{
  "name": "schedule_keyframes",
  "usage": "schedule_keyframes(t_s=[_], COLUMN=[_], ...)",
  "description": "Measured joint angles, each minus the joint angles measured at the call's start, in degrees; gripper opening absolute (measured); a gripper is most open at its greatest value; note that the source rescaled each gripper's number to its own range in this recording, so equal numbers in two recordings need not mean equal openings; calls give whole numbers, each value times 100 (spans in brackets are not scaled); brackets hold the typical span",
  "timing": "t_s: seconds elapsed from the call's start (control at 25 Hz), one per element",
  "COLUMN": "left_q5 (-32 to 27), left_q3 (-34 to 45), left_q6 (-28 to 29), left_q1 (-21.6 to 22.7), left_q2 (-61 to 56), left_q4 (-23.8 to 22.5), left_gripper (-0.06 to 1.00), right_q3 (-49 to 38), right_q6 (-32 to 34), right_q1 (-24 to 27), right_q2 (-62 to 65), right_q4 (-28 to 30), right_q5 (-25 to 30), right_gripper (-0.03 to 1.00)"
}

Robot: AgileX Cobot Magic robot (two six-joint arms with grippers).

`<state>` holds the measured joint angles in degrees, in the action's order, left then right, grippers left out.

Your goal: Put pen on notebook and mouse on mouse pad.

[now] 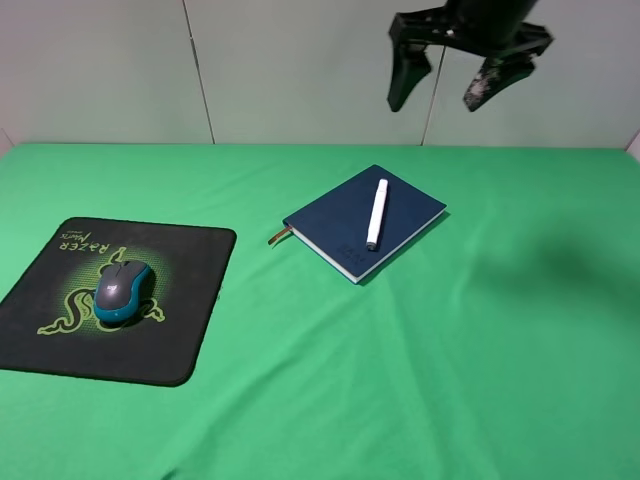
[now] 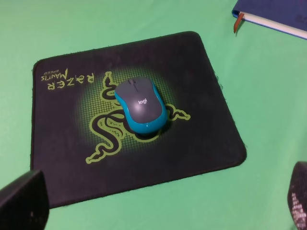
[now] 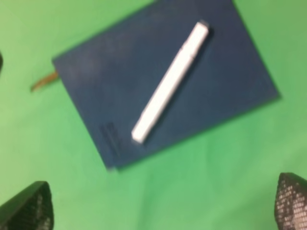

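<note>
The teal-blue mouse (image 1: 122,291) (image 2: 140,104) rests on the green logo of the black mouse pad (image 1: 190,300) (image 2: 201,139) at the left. The white pen (image 1: 377,212) (image 3: 170,84) lies along the top of the navy notebook (image 1: 335,220) (image 3: 110,81) near the middle of the table. My right gripper (image 1: 455,88) (image 3: 158,206) hangs open high above the table near the notebook, holding nothing. My left gripper (image 2: 160,211) is open raised short of the pad's near edge, apart from the mouse; the exterior high view does not show it.
Green cloth (image 1: 450,380) covers the whole table, with a pale wall (image 1: 300,70) behind. The notebook's brown ribbon (image 1: 279,236) (image 2: 238,22) sticks out toward the pad. The right arm's shadow (image 1: 560,270) falls on the cloth at the right.
</note>
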<state>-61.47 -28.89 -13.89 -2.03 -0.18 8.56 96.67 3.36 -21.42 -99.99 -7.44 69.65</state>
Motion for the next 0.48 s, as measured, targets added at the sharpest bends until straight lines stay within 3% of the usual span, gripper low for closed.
schedule_keyframes(t_s=[0.48], left_q5=[0], left_q3=[0], left_q6=[0], left_q1=[0], left_q2=[0], left_q4=[0], left_gripper=[100], right_q3=[-2269], right_q6=[-256], right_q1=[0], right_q2=[2765], right_q4=[112], right_q5=[15], right_gripper=[100])
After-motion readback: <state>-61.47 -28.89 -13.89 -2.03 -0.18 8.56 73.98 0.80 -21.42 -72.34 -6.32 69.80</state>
